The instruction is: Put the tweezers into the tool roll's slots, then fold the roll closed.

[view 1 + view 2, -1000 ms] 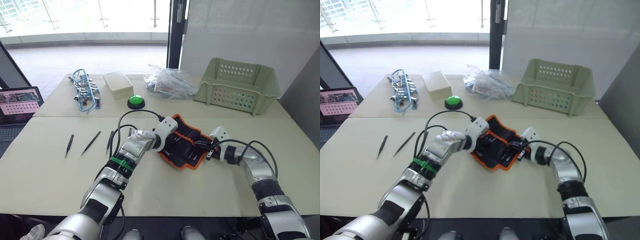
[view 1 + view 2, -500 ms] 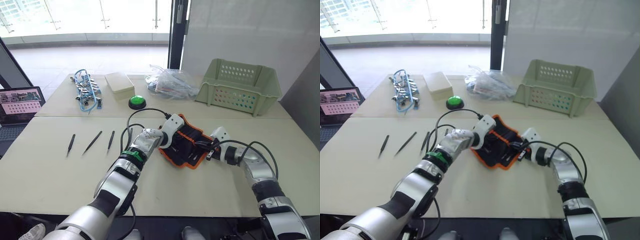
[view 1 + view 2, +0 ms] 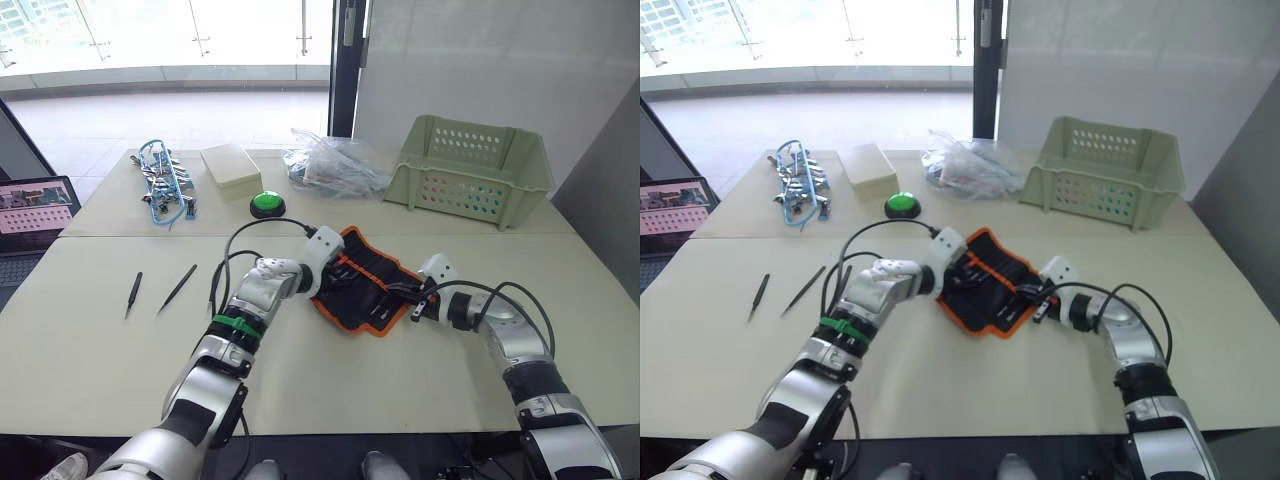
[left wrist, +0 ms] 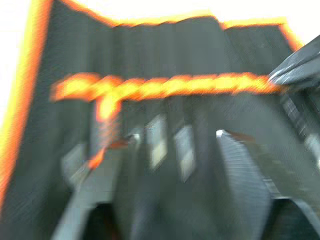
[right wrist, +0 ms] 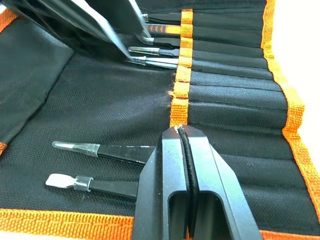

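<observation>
Three loose tweezers (image 3: 176,288): I see them lying on the tabletop (image 3: 120,370), well to my left of the tool roll, side by side and apart from each other.
Tool roll (image 3: 365,287): lies open and flat in front of me, orange edging up; at least five tools sit in its slots in my right wrist view.
Left gripper (image 3: 328,283): it sits over the tool roll's left end; its fingers are about half open.
Right gripper (image 5: 184,150): fingers pressed together with nothing between them, tips resting at the tool roll's orange centre strip.
Basket (image 3: 472,170): pale green, beyond the tool roll to its right.
Green button (image 3: 266,204): beyond the tool roll's left end.
</observation>
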Motion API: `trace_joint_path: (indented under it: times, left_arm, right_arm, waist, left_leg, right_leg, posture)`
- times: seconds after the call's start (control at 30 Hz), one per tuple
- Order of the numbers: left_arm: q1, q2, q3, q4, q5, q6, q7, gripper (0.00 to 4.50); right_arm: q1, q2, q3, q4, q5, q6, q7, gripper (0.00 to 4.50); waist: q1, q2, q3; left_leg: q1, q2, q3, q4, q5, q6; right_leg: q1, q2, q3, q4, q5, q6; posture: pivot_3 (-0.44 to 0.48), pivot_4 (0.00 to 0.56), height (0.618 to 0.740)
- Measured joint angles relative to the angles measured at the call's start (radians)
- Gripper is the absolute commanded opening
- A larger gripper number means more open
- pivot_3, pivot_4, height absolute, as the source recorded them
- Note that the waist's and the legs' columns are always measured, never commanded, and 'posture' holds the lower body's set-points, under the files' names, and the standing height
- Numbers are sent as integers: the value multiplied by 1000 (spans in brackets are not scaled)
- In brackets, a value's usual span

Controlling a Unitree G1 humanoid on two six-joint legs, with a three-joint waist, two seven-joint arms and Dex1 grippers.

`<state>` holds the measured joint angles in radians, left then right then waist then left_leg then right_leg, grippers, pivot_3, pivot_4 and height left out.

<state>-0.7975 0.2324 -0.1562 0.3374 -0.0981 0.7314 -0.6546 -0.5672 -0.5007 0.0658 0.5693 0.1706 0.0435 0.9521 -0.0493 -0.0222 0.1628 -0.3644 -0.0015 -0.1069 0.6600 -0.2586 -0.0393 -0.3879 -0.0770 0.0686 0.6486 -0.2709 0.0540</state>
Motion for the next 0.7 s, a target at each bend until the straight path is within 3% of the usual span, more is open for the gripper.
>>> trace_joint_path:
  times: [0.07, 0.3, 0.47, 0.63, 0.7]
  left_arm:
    - [58, 50, 71, -142, -38, 57, 2, 4428]
    - [254, 158, 257, -428, -85, 40, 87, 4428]
    - [577, 127, 439, -651, -59, -200, 228, 4428]
    - [918, 61, 606, -739, -113, -376, 232, 4428]
    - [1051, -9, 701, -749, -184, -443, 231, 4428]
  right_arm:
    - [-3, -6, -3, 12, 0, 0, 1, 0]
    - [-22, 1, 0, 48, 0, -14, 11, 0]
    - [-35, 7, 0, 73, 0, -17, 32, 0]
    - [-32, 5, -5, 79, 0, -16, 41, 0]
    - [-21, 8, -6, 78, 0, -16, 42, 0]
  waist:
    - [6, 0, 0]
    - [6, 0, 0]
    - [7, -1, -1]
    - [11, -4, -3]
    - [10, -5, -4]
  left_leg:
    - [0, 0, 0, 1, 0, 0]
    - [1, 0, 0, 0, 0, 0]
    - [1, 1, 0, -1, 0, 0]
    - [1, 1, 1, -1, -1, 0]
    - [2, 1, 2, -1, -2, 1]
  right_leg:
    - [1, -1, 0, 0, 0, 0]
    - [1, 0, 0, -1, 0, 0]
    - [1, -1, 1, -2, 0, -1]
    - [2, -1, 1, -3, 0, -1]
    - [2, -2, 1, -4, 0, -1]
  posture:
    - [0, 150, 740]
    - [0, 150, 740]
    - [0, 150, 740]
    - [0, 150, 740]
    - [0, 150, 740]
